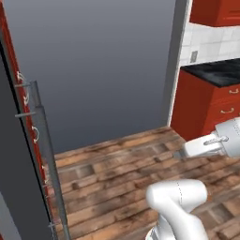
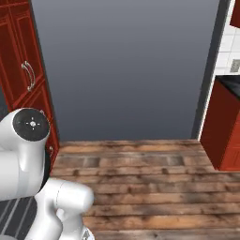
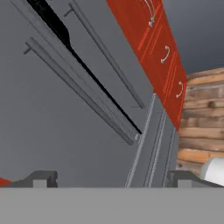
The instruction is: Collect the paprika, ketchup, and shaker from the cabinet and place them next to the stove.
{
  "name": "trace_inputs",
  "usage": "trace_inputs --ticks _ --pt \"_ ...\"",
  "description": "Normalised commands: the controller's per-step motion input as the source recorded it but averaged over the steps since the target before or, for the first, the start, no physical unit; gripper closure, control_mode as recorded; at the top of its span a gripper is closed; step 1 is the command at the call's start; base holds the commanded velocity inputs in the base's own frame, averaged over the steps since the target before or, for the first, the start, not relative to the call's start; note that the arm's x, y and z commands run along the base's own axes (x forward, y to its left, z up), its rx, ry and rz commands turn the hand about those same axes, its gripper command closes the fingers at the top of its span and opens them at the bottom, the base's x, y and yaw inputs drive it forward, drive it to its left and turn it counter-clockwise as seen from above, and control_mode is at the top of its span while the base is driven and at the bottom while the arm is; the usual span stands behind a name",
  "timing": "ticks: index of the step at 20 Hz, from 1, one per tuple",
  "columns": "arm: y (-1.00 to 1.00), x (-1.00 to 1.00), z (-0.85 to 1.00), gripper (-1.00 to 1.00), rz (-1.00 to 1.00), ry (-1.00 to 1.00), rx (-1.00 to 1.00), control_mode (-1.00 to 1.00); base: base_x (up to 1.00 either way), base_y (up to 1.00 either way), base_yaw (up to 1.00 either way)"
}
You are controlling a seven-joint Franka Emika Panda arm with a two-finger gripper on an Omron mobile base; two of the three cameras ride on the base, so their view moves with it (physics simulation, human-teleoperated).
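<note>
In the hand view my gripper (image 3: 112,181) is open; its two dark fingertips (image 3: 41,179) stand far apart with nothing between them. It points at the grey fronts of a tall appliance (image 3: 52,100) with long bar handles. The paprika, the ketchup, the shaker and the stove are out of view. A glossy red raised-panel door with a curved silver handle (image 2: 21,65) stands at the left of the right base view; I cannot tell whether it is the task's cabinet. A red wall cabinet (image 1: 215,11) hangs at the upper right of the left base view.
A bare grey wall (image 1: 98,61) rises ahead over a wooden plank floor (image 1: 117,164). Red base cabinets with drawers (image 1: 211,110) under a black counter (image 1: 218,72) stand to the right. The grey appliance with its bar handles (image 1: 40,140) is close on the left.
</note>
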Motion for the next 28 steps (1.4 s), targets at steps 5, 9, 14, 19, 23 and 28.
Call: trace_inputs --ticks 5,9,14,19,23,28 --pt "0.00 0.00 0.00 -1.00 0.00 0.00 0.00 1.00 0.64 -0.31 -0.41" --pt "0.00 0.00 0.00 -1.00 0.00 0.00 0.00 1.00 0.73 -0.41 -0.38" --pt "0.00 0.00 0.00 -1.00 0.00 0.00 0.00 1.00 0.79 -0.41 -0.37" --pt "0.00 0.00 0.00 -1.00 0.00 0.00 0.00 1.00 0.81 -0.39 -0.37" --pt "0.00 0.00 0.00 -1.00 0.00 0.00 0.00 1.00 0.84 -0.28 -0.37" --pt "0.00 0.00 0.00 -1.00 0.00 0.00 0.00 1.00 0.91 -0.22 -0.35"
